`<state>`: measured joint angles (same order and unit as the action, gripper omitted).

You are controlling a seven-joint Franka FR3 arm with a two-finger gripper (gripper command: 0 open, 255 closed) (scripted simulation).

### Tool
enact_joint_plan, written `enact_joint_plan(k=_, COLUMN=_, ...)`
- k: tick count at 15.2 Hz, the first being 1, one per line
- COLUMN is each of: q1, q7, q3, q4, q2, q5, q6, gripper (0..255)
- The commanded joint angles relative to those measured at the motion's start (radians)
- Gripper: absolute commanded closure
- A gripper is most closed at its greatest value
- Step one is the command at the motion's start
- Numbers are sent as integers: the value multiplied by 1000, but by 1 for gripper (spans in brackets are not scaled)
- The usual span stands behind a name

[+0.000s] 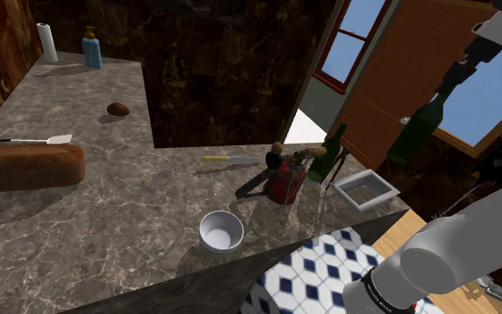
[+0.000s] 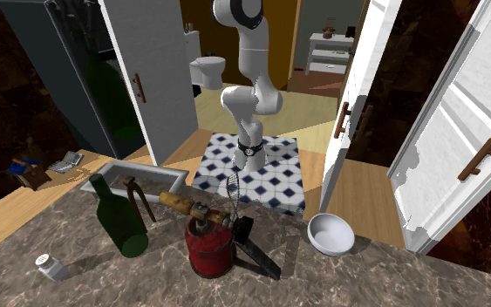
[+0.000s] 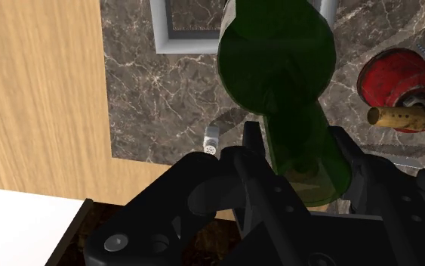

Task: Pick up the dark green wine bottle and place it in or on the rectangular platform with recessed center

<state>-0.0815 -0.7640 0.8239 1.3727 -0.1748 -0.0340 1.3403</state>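
Fingers (image 3: 252,140) clenched on the neck of the dark green wine bottle (image 1: 415,128), which hangs tilted in the air, high over the recessed tray (image 1: 384,185) at the desk (image 1: 133,214) edge. Risk: on lowering, the tilted base may catch the tray's rim, or strike the second green bottle (image 1: 329,153) standing just beside it and topple it

The torch (image 1: 286,181) stands on the counter (image 1: 106,223) between bowl (image 1: 220,247) and tray (image 1: 371,202).
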Motion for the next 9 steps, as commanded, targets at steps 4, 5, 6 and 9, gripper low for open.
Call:
enact_joint_plan(k=4, q1=-3, q7=10, q3=-18, q4=91, q2=-40, q5=-29, q6=65, gripper=255)
enact_joint_plan(k=5, q1=-5, q7=15, q3=-24, q4=115, q2=-52, q5=-37, q6=80, gripper=255)
enact_joint_plan(k=6, q1=-6, q7=20, q3=-30, q4=138, q2=-63, q5=-44, q6=95, gripper=255)
enact_joint_plan(k=9, q1=-11, q7=33, q3=-44, q4=205, q2=-93, q5=-63, q6=138, gripper=255)
